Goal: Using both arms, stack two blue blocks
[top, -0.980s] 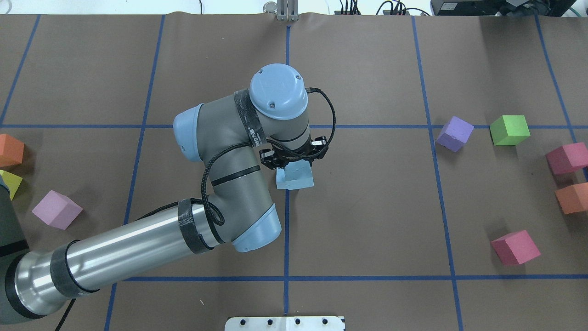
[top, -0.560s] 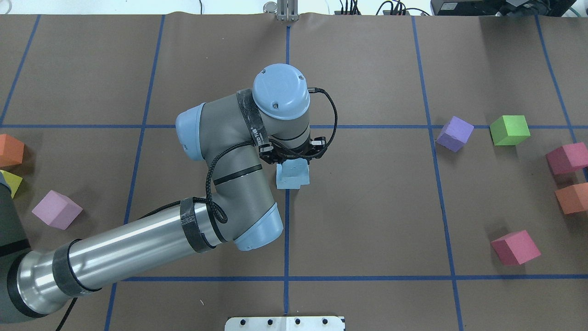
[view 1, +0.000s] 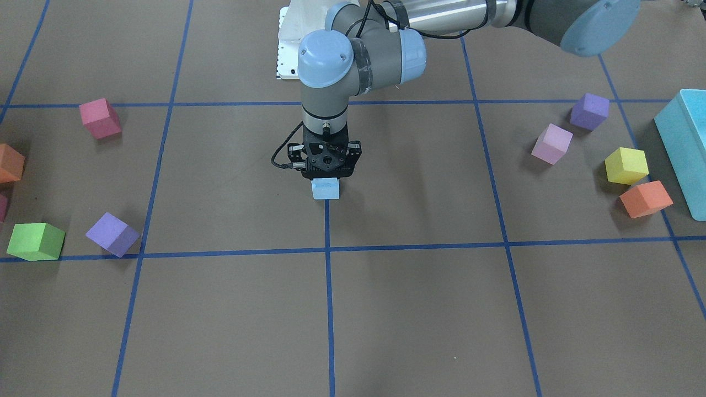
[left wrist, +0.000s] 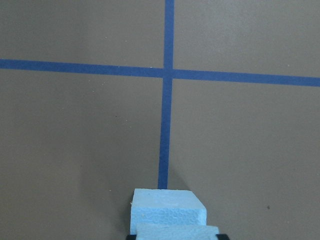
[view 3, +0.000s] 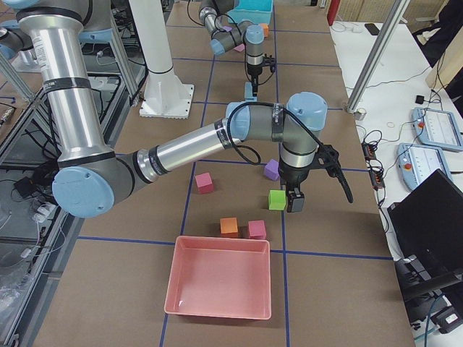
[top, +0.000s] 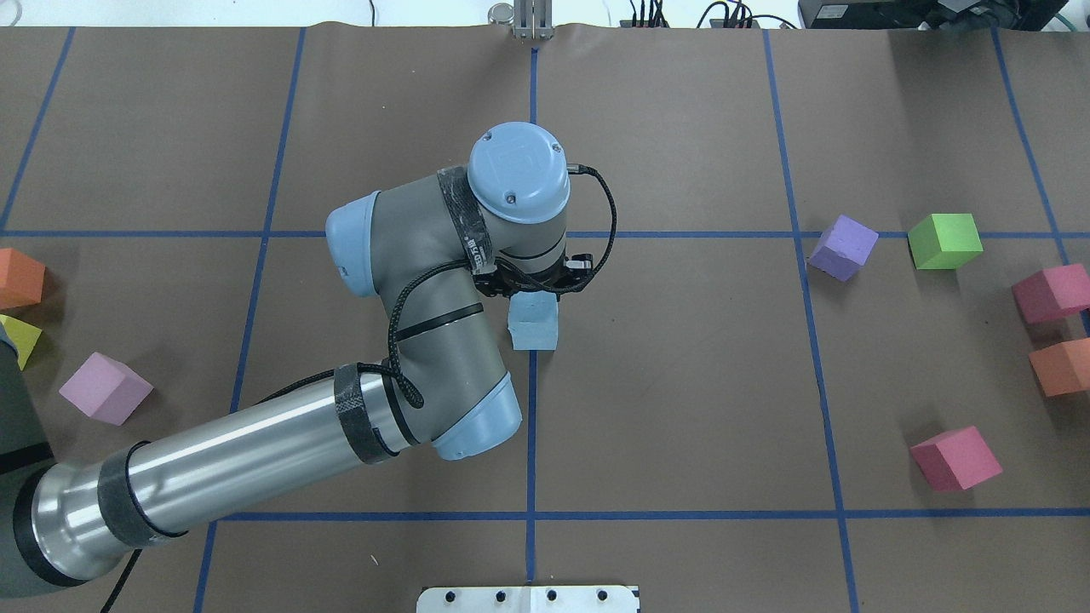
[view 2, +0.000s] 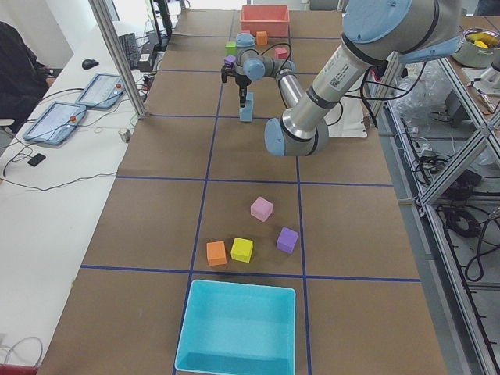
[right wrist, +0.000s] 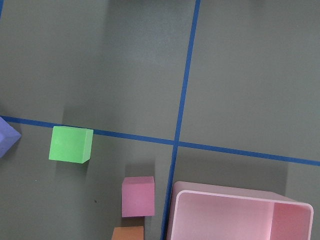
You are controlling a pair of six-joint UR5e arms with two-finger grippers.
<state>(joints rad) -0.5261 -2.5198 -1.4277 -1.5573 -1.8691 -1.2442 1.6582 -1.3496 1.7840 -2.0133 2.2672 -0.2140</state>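
My left gripper hangs straight down over the table's centre line and is shut on a light blue block. A second light blue block sits on the table just under it. From overhead the two read as one blue shape, nearly lined up. The front view shows the left gripper directly above blue foam. The left side view shows a short blue column. My right gripper hovers beside a green cube; it is wide open.
Purple, green, pink, orange and red cubes lie at the right. Orange, yellow and lilac cubes lie at the left. A turquoise bin and a pink bin stand at the table's ends.
My left gripper has moved a little left with its blue block, so the two blue blocks overlap more and look narrower from overhead.
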